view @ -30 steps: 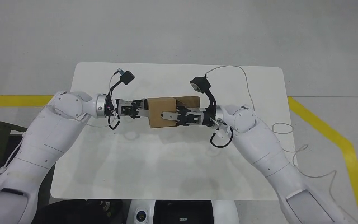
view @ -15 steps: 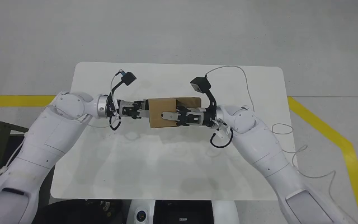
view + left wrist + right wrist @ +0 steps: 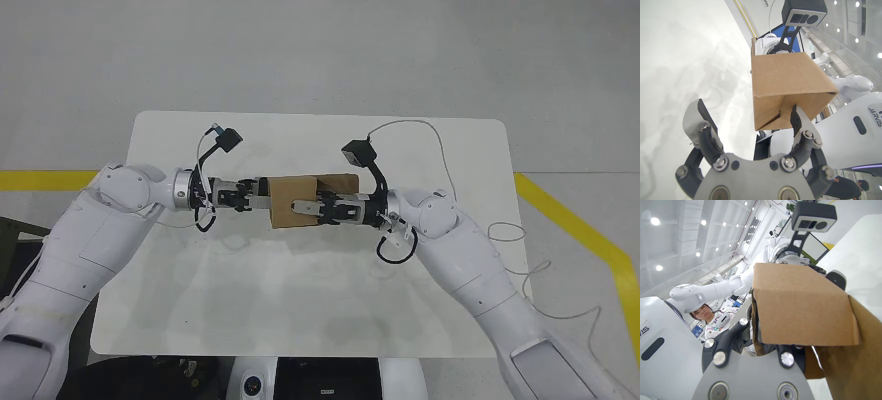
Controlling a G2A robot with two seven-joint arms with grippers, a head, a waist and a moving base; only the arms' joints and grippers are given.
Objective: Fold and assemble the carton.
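The brown carton (image 3: 292, 190) hangs above the middle of the white table (image 3: 320, 290), between both arms. In the right wrist view the carton (image 3: 802, 306) sits right against the gripper base and hides the fingers. My right gripper (image 3: 306, 207) is shut on the carton, with one finger lying along its upper face. My left gripper (image 3: 748, 115) stands open at the carton's other end (image 3: 787, 81). One of its fingertips (image 3: 796, 117) touches the folded end flap, and the other fingertip (image 3: 703, 113) is off to the side, apart from the carton.
The table top around and below the carton is bare white. A white cable (image 3: 440, 140) loops over the table's right side. Yellow floor tape (image 3: 40, 180) runs past both table ends.
The carton and my right gripper have shifted slightly to the right. My left gripper has stayed where it was.
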